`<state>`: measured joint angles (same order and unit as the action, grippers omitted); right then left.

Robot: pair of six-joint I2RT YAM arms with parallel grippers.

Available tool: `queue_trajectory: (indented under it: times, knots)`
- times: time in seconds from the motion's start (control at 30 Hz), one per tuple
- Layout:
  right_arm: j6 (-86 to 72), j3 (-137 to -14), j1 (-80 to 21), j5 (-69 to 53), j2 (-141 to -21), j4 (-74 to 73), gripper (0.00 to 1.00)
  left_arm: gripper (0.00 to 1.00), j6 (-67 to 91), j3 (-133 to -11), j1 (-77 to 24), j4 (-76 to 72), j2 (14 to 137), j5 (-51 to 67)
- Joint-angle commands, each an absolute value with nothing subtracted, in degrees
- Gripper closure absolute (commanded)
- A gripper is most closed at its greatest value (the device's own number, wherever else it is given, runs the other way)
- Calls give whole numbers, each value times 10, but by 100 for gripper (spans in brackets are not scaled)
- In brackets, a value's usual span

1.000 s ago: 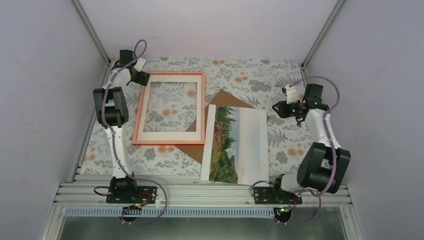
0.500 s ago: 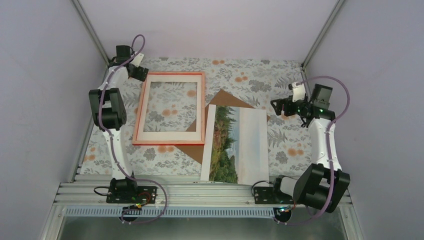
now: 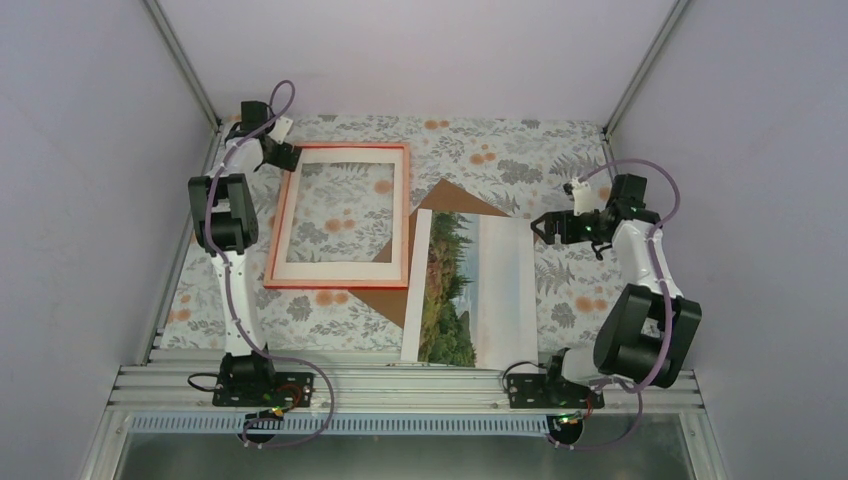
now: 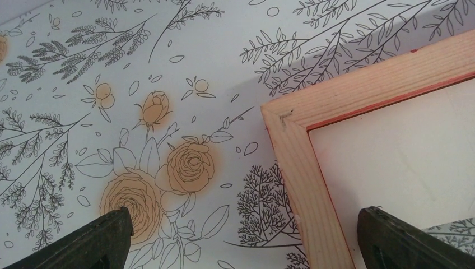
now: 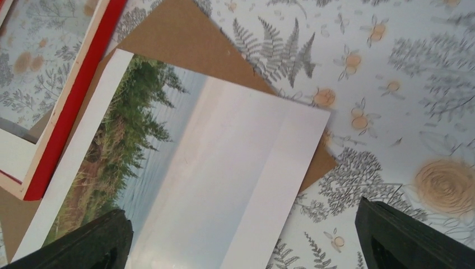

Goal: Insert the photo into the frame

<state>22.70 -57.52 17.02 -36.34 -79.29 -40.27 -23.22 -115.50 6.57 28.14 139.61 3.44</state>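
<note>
The frame (image 3: 340,286) lies pale side up at ten o'clock, ready for loading. The photo (image 3: 478,290) sits face-up at its four o'clock (not in yet). My right gripper (image 3: 547,228) hovers spread and empty off the photo's two o'clock corner. My left gripper (image 3: 283,155), equally wide, waits at the frame's eleven o'clock corner, probably to steady it.

A floral tablecloth (image 3: 480,150), printed with grey ferns and orange roses, lay under both claws. Just ahead of the right claw (image 3: 541,226) was a brown backing board (image 5: 179,39), flat on the cloth and turned cornerwise, with one corner pointing toward that claw. A white mat border (image 3: 335,271) lay flat close beside the left claw (image 3: 284,154), and the cloth's pattern showed through its opening. Plain pale walls (image 3: 420,50) stood beyond both claws. Ribbed aluminium rails (image 3: 400,385) ran well behind them.
</note>
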Motion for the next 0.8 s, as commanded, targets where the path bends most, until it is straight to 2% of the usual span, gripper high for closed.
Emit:
queue_trajectory:
  times: [0.0, 0.17, 0.4, 0.5, 0.6, 0.77]
  knots:
    - [228, -593, 179, -364, -829, -427, 3, 0, -220, -1177, 63, 299, 1392, 48]
    - [228, -608, 193, -377, -882, -448, 11, 0, -250, -1132, 49, 257, 1287, 92]
    - [284, -647, 215, -390, -1028, -528, 28, 0, -393, -880, -5, 182, 1075, 215]
    - [299, -657, 215, -396, -1055, -548, 31, 0, -483, -751, -61, 200, 983, 287]
    - [311, -660, 214, -405, -1078, -558, 32, 0, -552, -611, -151, 182, 891, 281]
    - [327, -665, 215, -421, -1134, -584, 36, 2, -559, -492, -268, 165, 815, 283]
